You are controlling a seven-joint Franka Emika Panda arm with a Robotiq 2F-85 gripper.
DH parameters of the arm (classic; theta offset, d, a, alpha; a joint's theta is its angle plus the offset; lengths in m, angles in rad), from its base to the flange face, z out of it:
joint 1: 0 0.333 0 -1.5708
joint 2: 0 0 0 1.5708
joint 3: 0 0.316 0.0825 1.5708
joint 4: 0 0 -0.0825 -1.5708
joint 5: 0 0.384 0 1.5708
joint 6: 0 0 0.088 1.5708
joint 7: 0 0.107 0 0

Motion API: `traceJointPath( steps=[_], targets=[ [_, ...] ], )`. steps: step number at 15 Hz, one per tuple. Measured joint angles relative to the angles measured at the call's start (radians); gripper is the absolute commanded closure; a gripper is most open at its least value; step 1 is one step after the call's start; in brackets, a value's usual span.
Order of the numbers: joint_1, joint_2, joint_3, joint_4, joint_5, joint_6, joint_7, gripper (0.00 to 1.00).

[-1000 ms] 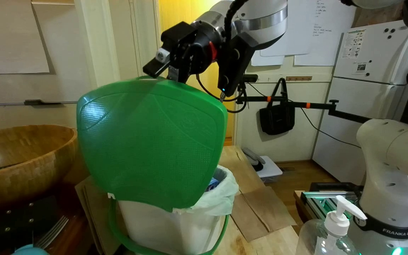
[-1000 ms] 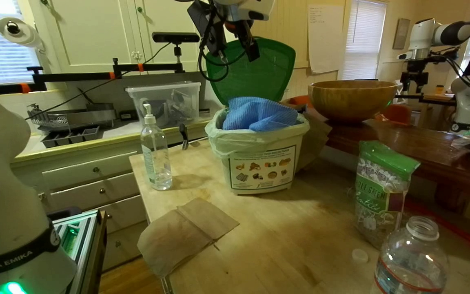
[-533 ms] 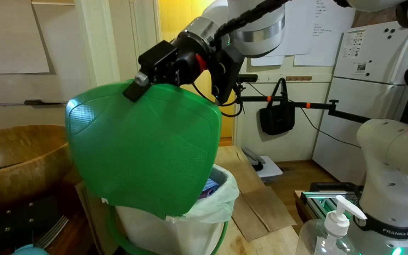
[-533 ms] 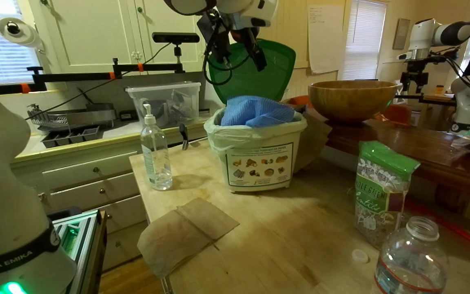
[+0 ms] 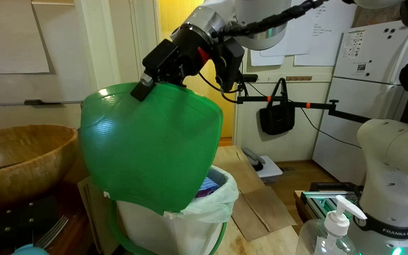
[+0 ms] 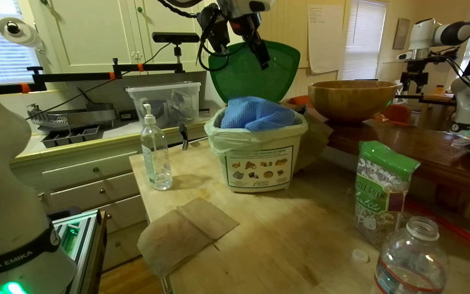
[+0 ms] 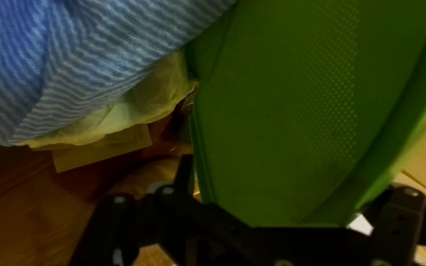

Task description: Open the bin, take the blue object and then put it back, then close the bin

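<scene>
glare: white patches on green lid (image 5: 151, 148) | bright: yellow panel (image 5: 175, 21) behind lid | wrist view: dim, claw (image 7: 281, 190) dark, out of focus

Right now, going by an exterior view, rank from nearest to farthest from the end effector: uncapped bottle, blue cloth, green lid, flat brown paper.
1. Green lid: raised, straddled by the end effector.
2. Blue cloth: lower, in the bin.
3. Flat brown paper: on the table, lower left in view.
4. Uncapped bottle: lower-right corner.
</scene>
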Motion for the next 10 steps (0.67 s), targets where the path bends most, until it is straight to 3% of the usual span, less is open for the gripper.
traceJointPath(
  steps=[10],
  targets=[
    [-0.041,-0.057,-0.058,-0.099,-0.28,-0.032,0.241,0.0]
  ],
)
